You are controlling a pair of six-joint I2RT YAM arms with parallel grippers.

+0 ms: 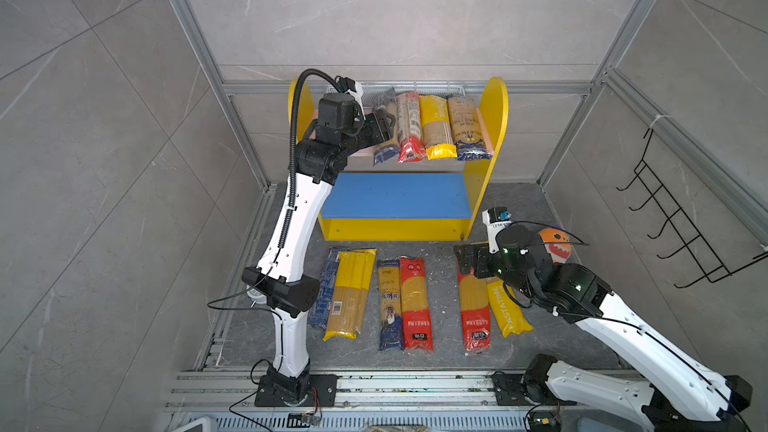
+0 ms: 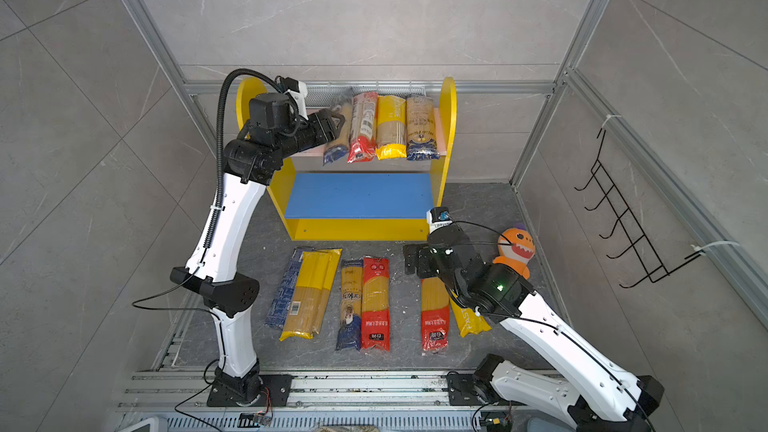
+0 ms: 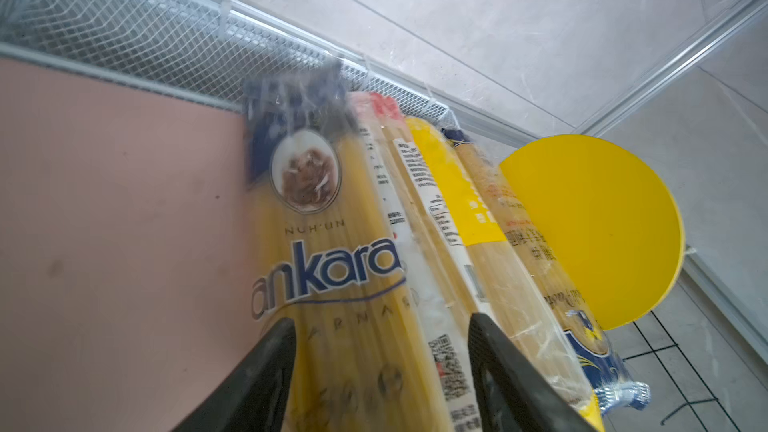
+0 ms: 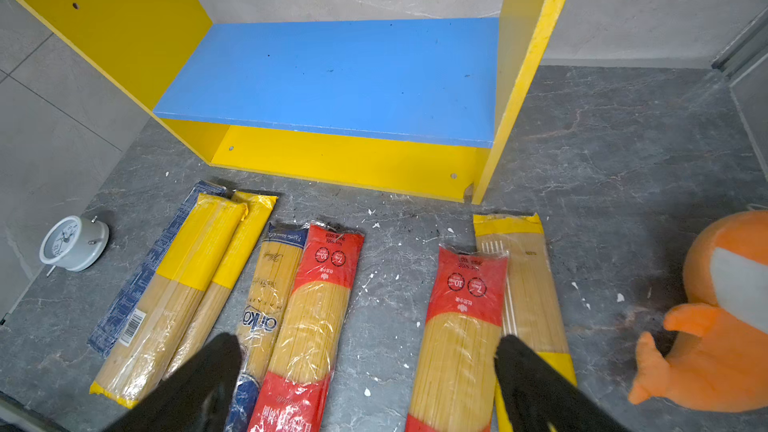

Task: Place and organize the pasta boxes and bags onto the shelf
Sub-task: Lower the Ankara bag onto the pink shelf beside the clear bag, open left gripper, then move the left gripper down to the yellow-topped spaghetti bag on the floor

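Left arm stands tall from its base, elbow bent, forearm angled across to the two-tier shelf with yellow round-topped sides. Left gripper sits low over the pink upper board, jaws parted wider than the clear navy-ended Ankara spaghetti bag between them, no pinch on it. That bag lies on the board just beside three other spaghetti bags. Right arm stretches low and forward. Right gripper is spread wide, holding nothing, above the row of spaghetti packs on the dark grey tabletop before the blue lower board.
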